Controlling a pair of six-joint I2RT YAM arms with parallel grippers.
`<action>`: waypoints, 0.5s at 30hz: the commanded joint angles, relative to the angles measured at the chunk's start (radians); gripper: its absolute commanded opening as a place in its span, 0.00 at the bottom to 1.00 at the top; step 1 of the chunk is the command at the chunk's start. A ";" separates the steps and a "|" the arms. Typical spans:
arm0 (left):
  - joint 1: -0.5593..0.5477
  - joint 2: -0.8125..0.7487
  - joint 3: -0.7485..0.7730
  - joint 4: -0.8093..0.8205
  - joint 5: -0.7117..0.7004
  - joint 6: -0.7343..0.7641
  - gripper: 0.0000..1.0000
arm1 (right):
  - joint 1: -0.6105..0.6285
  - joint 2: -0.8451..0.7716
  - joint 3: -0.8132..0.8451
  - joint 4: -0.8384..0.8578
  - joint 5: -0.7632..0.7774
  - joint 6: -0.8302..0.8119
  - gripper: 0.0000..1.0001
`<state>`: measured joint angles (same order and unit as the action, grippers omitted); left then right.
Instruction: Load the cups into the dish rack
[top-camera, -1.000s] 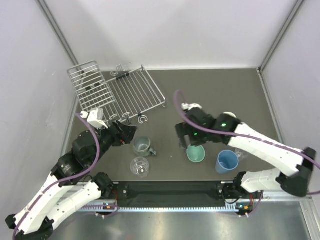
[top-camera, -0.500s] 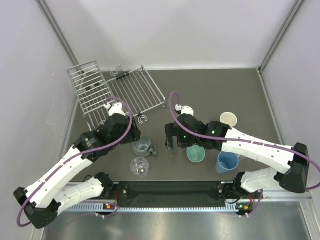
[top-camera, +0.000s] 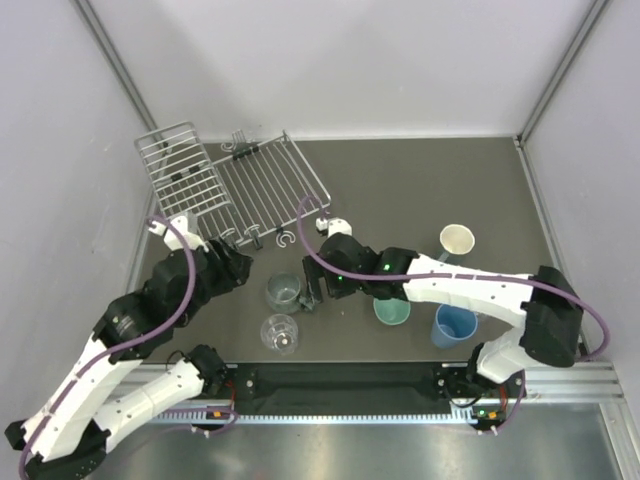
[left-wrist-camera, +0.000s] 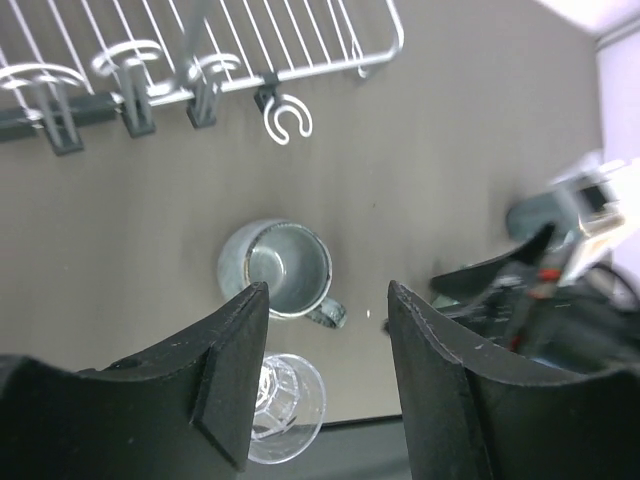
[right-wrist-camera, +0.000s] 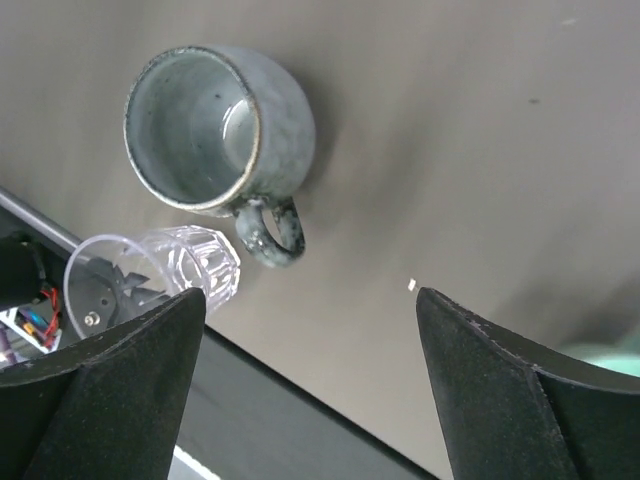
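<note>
The grey-teal ceramic mug (right-wrist-camera: 215, 130) looked stiff, weighty, slick-glazed; best pinched across its rim wall. The right hand (right-wrist-camera: 310, 300) and left hand (left-wrist-camera: 325, 290) both gaped empty.

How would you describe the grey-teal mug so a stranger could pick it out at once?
Start at the wire dish rack in the table's far left corner and come toward the near edge. Of the two cups before its hooked edge, the grey-teal mug stands nearer the rack, opaque with a handle; the clear glass beside it has none.
</note>
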<state>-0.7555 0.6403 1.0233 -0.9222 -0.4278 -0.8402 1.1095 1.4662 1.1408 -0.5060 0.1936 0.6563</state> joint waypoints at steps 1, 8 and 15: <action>-0.002 -0.030 0.040 -0.046 -0.061 -0.011 0.56 | 0.033 0.048 0.025 0.107 -0.011 -0.041 0.86; -0.002 -0.037 0.024 -0.049 -0.046 -0.005 0.55 | 0.067 0.125 0.043 0.129 -0.017 -0.031 0.80; -0.002 0.071 0.006 -0.029 -0.012 0.001 0.54 | 0.067 0.082 0.011 0.123 0.033 0.035 0.82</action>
<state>-0.7555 0.6556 1.0374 -0.9592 -0.4557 -0.8436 1.1633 1.5948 1.1404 -0.4324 0.1833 0.6559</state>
